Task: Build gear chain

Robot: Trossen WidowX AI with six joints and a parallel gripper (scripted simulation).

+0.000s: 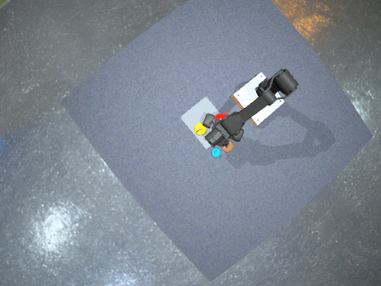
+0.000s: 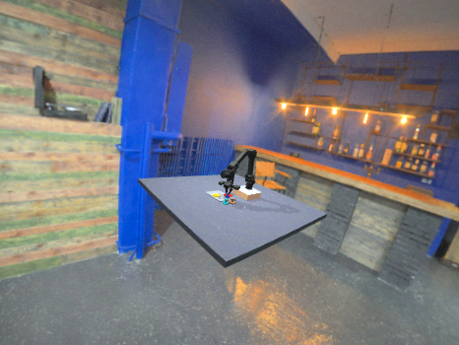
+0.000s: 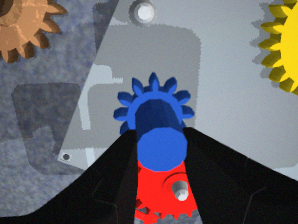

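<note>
My gripper (image 3: 158, 137) is shut on the upright handle of the blue gear (image 3: 154, 87). The blue gear is over the grey board (image 3: 225, 100) (image 1: 196, 111), beside the red gear (image 3: 165, 197) (image 1: 220, 117) and partly covering it in the wrist view; I cannot tell its height above the board. The red gear sits on a peg whose tip shows. The yellow gear (image 3: 287, 47) (image 1: 198, 129) (image 2: 216, 195) is on the board at the right of the wrist view. A bare peg (image 3: 144, 13) stands at the top of that view. The black stripe shows in the top view.
An orange-brown gear (image 3: 25, 25) (image 1: 227, 146) (image 2: 232, 201) and a cyan gear (image 1: 216, 152) (image 2: 226, 201) stand on the table just off the board's edge. The arm's white base plate (image 1: 248, 91) is beyond the red gear. A small dark hole (image 3: 66, 157) marks the board's corner.
</note>
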